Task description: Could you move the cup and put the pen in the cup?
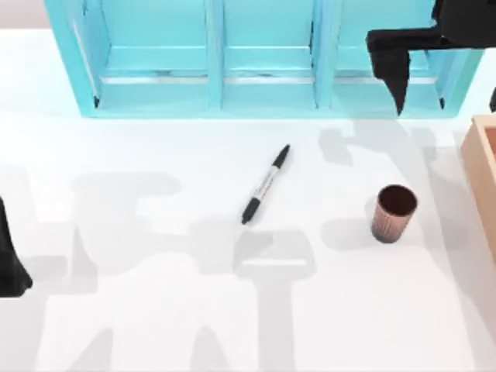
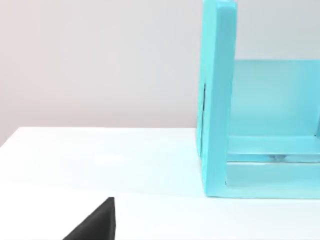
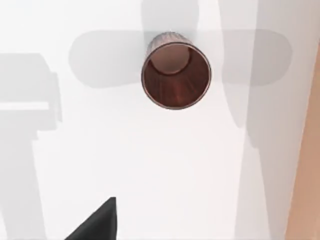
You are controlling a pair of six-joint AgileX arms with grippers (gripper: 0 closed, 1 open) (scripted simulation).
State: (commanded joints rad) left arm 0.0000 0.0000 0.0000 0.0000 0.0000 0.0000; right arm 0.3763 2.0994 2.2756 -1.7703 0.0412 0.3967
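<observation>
Pen (image 1: 266, 184) lies flat on the white table (image 1: 155, 325), near the middle, set diagonally, one black end toward the turquoise shelf unit (image 1: 217, 70), the other toward the near edge. Nothing touches it.

Cup (image 1: 394, 212) stands upright on the table, right of the pen and well apart from it, mouth open upward. In the right wrist view the cup (image 3: 175, 75) is seen from above, dark interior visible, nothing inside. Tan wooden box (image 1: 484, 174) sits at the table's right edge, near the cup, not touching.

Right end effector (image 1: 395, 66) hangs above the shelf unit's right end, at the back right, well apart from the cup; holds nothing. How far its fingers are parted: cannot tell.

Left end effector (image 1: 12, 260) is at the table's left edge, far from pen and cup; holds nothing, finger opening cannot be told. Left wrist view shows the shelf unit's end panel (image 2: 217, 100) standing on the table.
</observation>
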